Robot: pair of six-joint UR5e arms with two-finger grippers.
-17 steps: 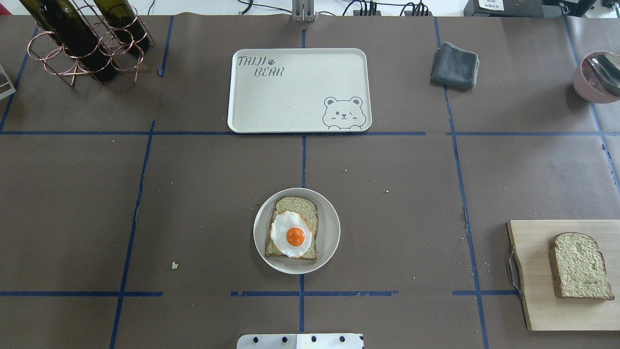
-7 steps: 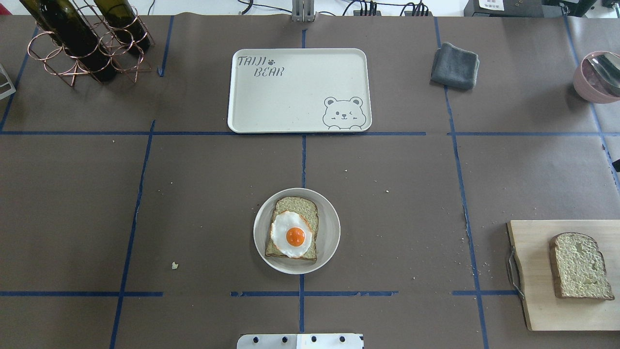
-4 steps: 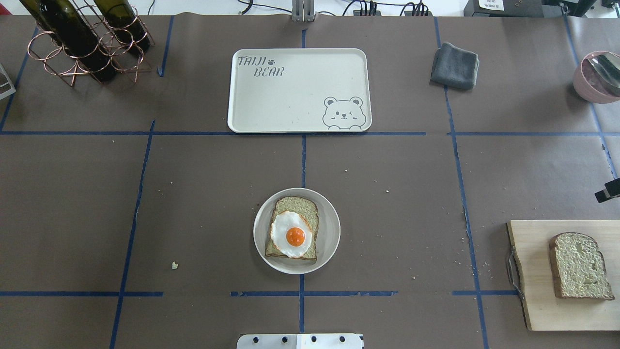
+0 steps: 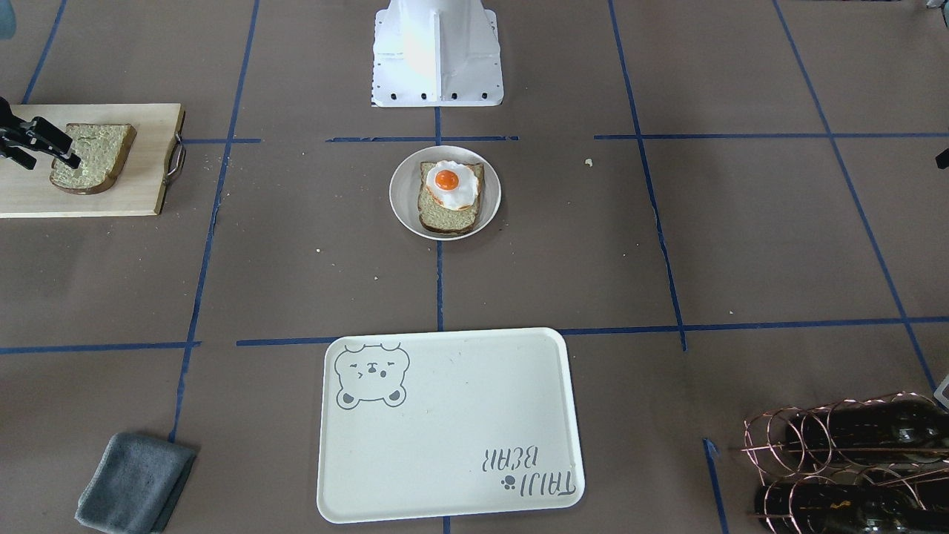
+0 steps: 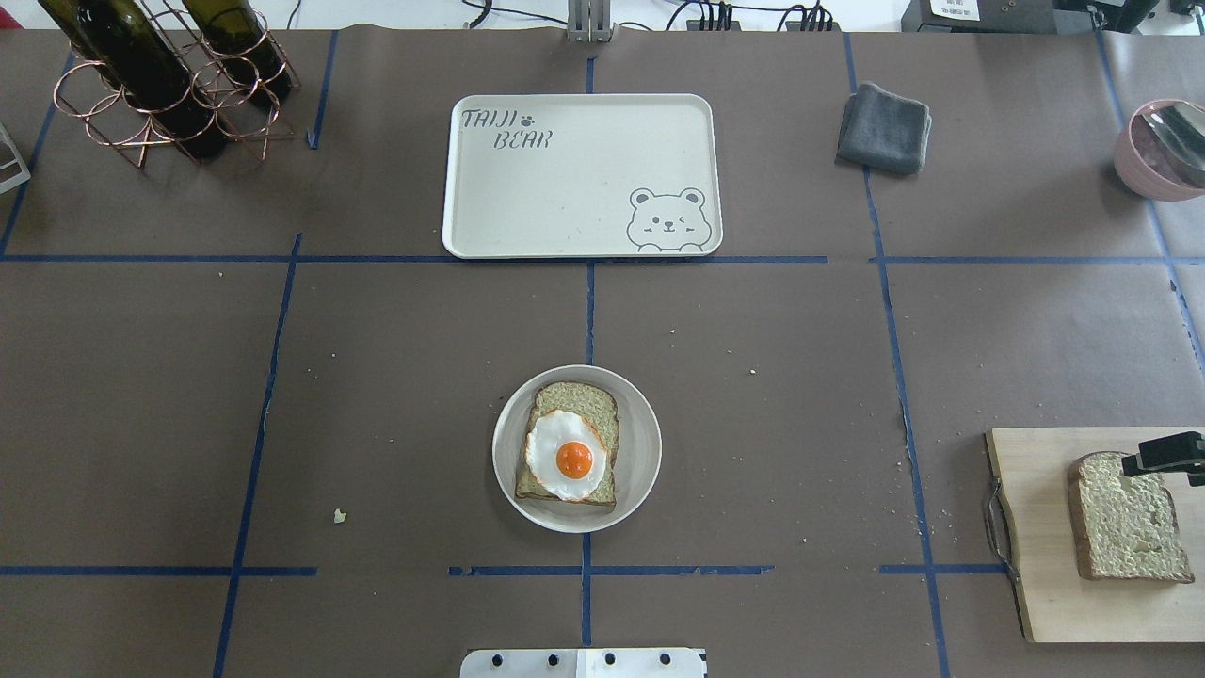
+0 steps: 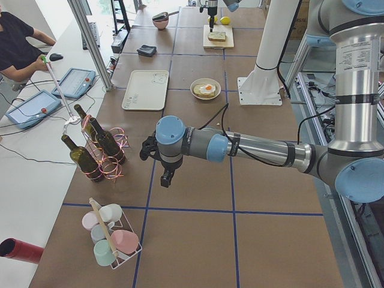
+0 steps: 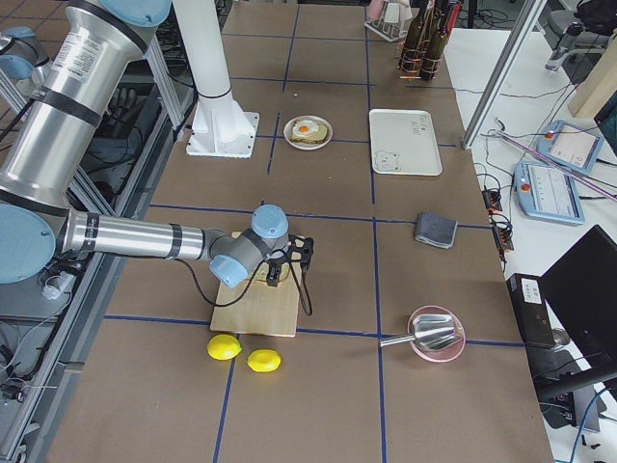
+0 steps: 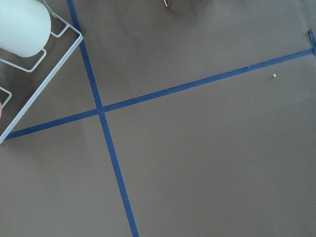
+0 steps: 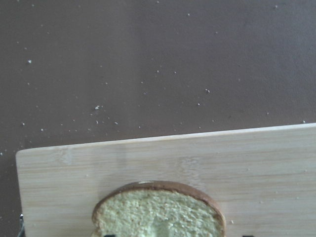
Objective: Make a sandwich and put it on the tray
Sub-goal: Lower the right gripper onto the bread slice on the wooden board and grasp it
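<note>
One bread slice [image 5: 602, 405] lies on a small round white plate [image 5: 642, 452] at the table's middle, with a fried egg [image 5: 567, 459] on it. The second bread slice [image 5: 1125, 518] lies on the wooden cutting board [image 5: 1040, 584] at the right edge. My right gripper [image 4: 50, 159] is open and empty, just above that slice's far end; it also shows in the overhead view [image 5: 1172, 454]. The right wrist view shows the slice [image 9: 158, 212] just below the camera. The cream bear tray [image 5: 565, 188] is bare. My left gripper [image 6: 165, 174] hangs far left; it is open and empty.
A copper rack with wine bottles [image 5: 160, 75] stands at the far left. A grey cloth [image 5: 883, 127] and a pink bowl with a spoon [image 5: 1163, 151] are at the far right. Two lemons [image 7: 246, 355] lie beside the board. A cup rack [image 6: 111, 237] stands near the left arm.
My right gripper has come in from the right edge and moved toward the robot, to above the bread slice on the cutting board. Nothing else has moved.
</note>
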